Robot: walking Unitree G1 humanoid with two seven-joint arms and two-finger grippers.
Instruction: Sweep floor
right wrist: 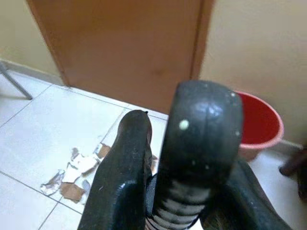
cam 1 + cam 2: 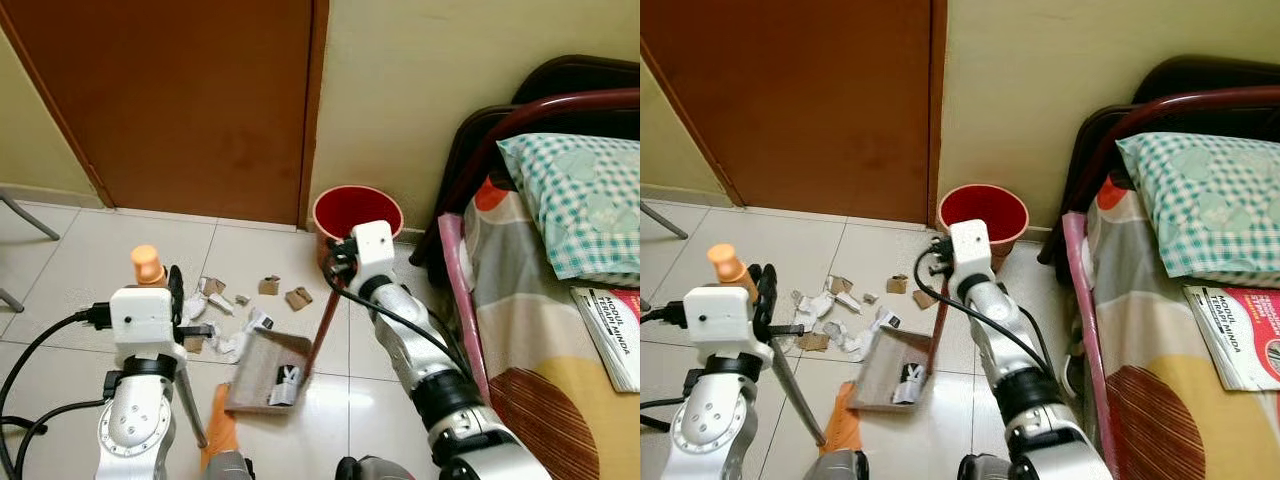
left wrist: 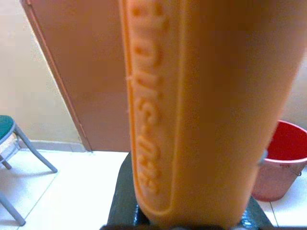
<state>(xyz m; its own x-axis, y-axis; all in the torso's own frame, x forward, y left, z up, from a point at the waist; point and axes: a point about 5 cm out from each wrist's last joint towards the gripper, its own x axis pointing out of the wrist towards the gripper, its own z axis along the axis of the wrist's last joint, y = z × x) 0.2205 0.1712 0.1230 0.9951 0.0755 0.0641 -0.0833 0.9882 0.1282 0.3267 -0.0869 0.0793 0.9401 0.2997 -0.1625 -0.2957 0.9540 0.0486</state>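
The left hand is gripping the orange broom handle, whose metal shaft is slanting down to the floor near the robot. The right hand is closed around the black grip of the dustpan's long upright handle. The dustpan is resting on the tiles just in front of the robot, its mouth facing the debris, with a few white scraps already inside. Just beyond its lip, torn paper and cardboard scraps are lying scattered; two cardboard pieces are sitting farther out, toward the red bucket by the wall beside the brown door. The bed is standing at the right.

For this step, the pan lip should be held flat against the tiles while the broom draws short strokes toward it, starting behind the farthest cardboard pieces. Tilting the pan would likely let scraps slide beneath it.
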